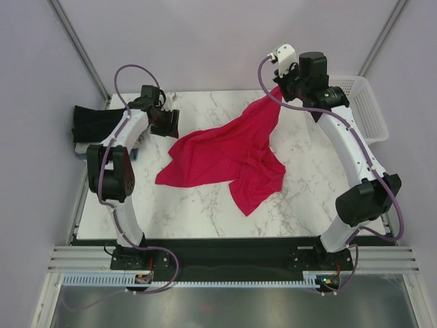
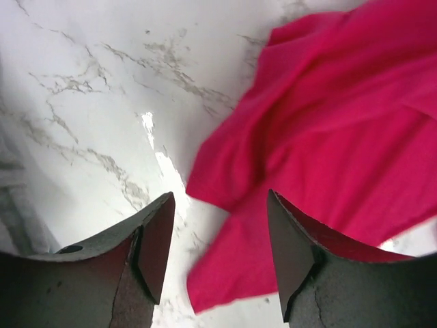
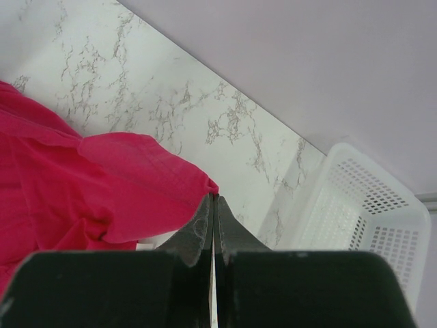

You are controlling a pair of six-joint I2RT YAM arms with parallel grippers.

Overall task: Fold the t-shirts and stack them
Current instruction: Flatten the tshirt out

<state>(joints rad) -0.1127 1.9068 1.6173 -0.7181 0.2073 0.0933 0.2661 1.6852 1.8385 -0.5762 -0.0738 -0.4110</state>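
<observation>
At the worktop's far right, the right tool is clamped on a corner of the crimson t-shirt, and the rest of the shirt lies crumpled mid-worktop. The left tool hovers with its fingers apart, just beside the shirt's left edge. Spreading seems to be the step in hand; next, that tool should pinch the edge so both can pull the cloth flat.
</observation>
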